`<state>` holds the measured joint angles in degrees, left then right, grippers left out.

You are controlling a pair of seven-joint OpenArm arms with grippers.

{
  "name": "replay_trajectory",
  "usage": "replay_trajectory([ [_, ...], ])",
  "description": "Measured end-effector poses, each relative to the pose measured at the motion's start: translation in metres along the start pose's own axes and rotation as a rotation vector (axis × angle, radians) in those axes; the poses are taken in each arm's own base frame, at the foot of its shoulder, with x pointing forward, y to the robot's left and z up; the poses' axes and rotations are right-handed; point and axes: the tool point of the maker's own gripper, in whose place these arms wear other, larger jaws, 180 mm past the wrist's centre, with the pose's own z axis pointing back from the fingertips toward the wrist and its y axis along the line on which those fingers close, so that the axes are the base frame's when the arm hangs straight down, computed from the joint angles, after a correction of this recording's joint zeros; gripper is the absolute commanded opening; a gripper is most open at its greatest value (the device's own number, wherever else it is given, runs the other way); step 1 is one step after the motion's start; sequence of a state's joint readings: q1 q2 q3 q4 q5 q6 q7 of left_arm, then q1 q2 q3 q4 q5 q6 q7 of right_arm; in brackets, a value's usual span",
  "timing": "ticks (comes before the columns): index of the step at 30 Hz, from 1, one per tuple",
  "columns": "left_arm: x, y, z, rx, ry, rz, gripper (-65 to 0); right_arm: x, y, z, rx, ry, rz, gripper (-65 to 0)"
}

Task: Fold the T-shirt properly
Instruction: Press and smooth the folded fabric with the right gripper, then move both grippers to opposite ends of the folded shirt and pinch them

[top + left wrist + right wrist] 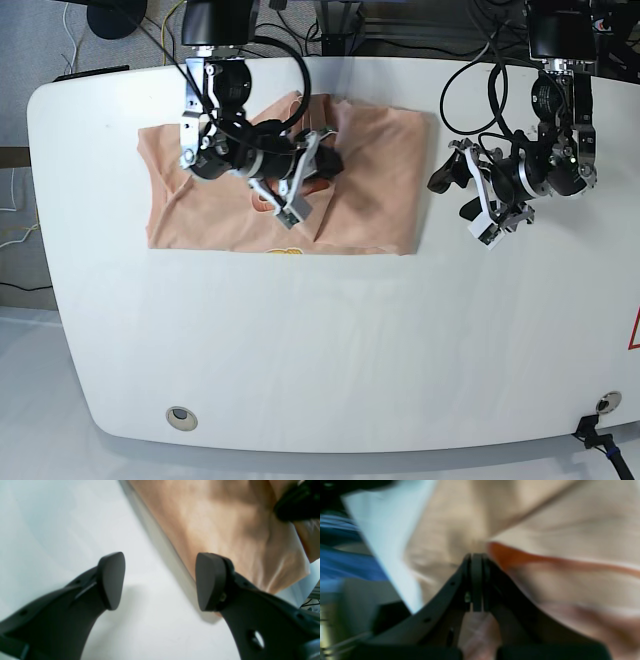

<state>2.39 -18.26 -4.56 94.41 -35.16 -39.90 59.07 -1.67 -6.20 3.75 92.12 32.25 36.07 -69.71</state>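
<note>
Black fingers [112,580] of the left hand [160,581] fill the left wrist view, spread wide with nothing between them, hovering over the bare white table [62,530] just beside the edge of the T-shirt [225,530].

Closer still in the right wrist view, the right hand [476,580] has its fingers pressed fully together, close to the T-shirt [557,530]; the picture is blurred, so whether any cloth is caught at their tips is unclear.

From the base view, the T-shirt [380,190] lies partly folded on the far left part of the table [330,350], a yellow print peeking out at its near edge. The right hand [325,160] sits over its middle, shut, while the left hand [450,180] waits open, apart from the right hem.

Judging from this, the risk is a skewed fold: 1 hand pulling alone could drag the whole shirt or bunch it, and a shallow pinch could slip free.
</note>
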Motion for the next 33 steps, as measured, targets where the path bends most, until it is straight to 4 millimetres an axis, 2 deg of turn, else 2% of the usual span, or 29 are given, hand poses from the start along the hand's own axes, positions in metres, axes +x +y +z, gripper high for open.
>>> replay_trajectory([
  [9,-0.001,0.000,0.000,0.001,0.003,0.000,-23.3,0.024,-0.063,0.049,-0.287,0.058,0.184,-65.0],
  [15,-0.001,0.000,0.000,0.001,0.003,0.000,-23.3,0.043,-0.089,0.077,-0.458,0.083,0.279,-65.0],
  [18,-0.001,0.000,0.000,0.001,0.004,0.000,-23.3,0.055,-0.086,0.084,-0.477,0.054,0.313,-65.0],
  [22,-0.001,0.001,0.001,0.001,0.004,-0.001,-23.3,0.065,-0.072,0.081,-0.401,-0.015,0.290,-65.0],
  [27,0.000,0.000,0.001,0.002,0.002,-0.003,-23.5,0.078,-0.098,0.105,-0.511,-0.061,0.265,-65.0],
  [29,0.003,-0.003,0.001,0.006,0.004,-0.034,-23.5,0.079,-0.104,0.109,-0.554,-0.062,0.284,-65.0],
  [33,0.031,-0.027,-0.016,0.005,0.021,-0.204,-23.5,0.077,-0.118,0.117,-0.655,-0.046,0.320,-65.0],
])
